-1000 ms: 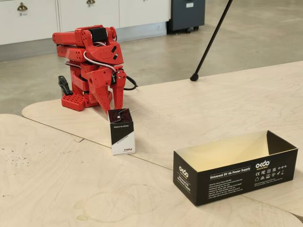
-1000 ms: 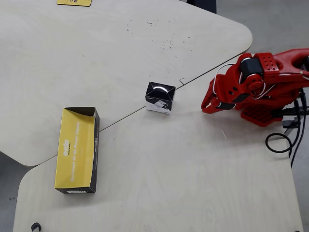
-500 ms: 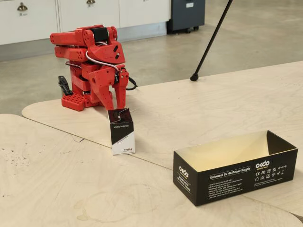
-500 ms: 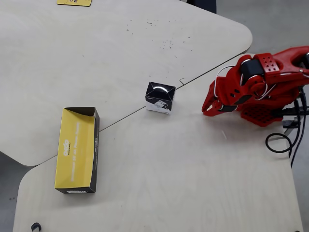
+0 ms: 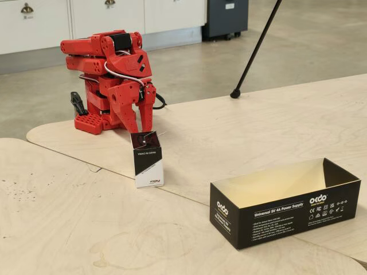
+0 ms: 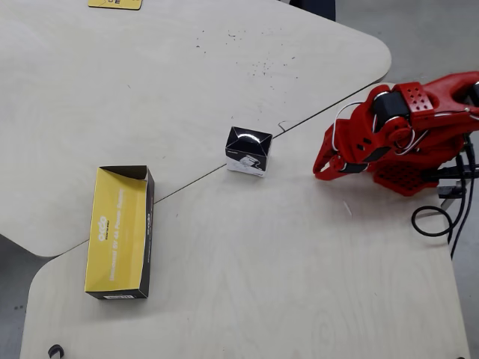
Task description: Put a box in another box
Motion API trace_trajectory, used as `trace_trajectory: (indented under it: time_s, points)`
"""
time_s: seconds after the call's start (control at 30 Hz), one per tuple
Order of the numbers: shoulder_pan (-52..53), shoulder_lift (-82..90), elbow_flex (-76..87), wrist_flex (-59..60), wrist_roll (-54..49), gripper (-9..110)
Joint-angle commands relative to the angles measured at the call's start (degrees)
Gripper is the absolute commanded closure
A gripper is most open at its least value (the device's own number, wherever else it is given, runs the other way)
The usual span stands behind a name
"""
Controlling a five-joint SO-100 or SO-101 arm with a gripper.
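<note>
The small carton point(image 5: 149, 160), black on top and white below, stands upright on the wooden table point(image 5: 69, 217). In the overhead view the carton point(image 6: 248, 149) is near the seam between two tabletops. The long black box point(image 5: 287, 213) lies open-topped at the front right with a pale inside; in the overhead view the box point(image 6: 147, 224) is at the left. My red gripper point(image 5: 140, 128) points down just behind the carton, its jaws a little apart and empty. In the overhead view the gripper point(image 6: 320, 166) is to the carton's right, not touching it.
The arm is folded over its base point(image 5: 92, 121) at the table's back edge. A black tripod leg point(image 5: 252, 54) lands on the table at the back right. Cables point(image 6: 441, 217) trail beside the base. A yellow object point(image 6: 114, 4) lies at the far edge.
</note>
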Motion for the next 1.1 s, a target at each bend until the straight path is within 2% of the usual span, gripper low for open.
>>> trace_trajectory:
  time_s: [0.0,0.1,0.2,0.3,0.5,0.87,1.07]
  points:
    - [0.79,0.26,-0.26,-0.35,4.83,102]
    - [5.01,0.18,-0.79,-6.33,13.62,101]
    - [4.31,0.18,-8.44,-7.29,28.04,94]
    - [0.53,0.18,-21.45,-4.22,41.22,90]
    - [-8.79,-2.81,-44.65,6.86,54.14,83]
    - [-2.64,-43.68,-73.12,1.05,77.52,76]
    - [-0.26,-62.23,-88.15,3.60,96.15,69]
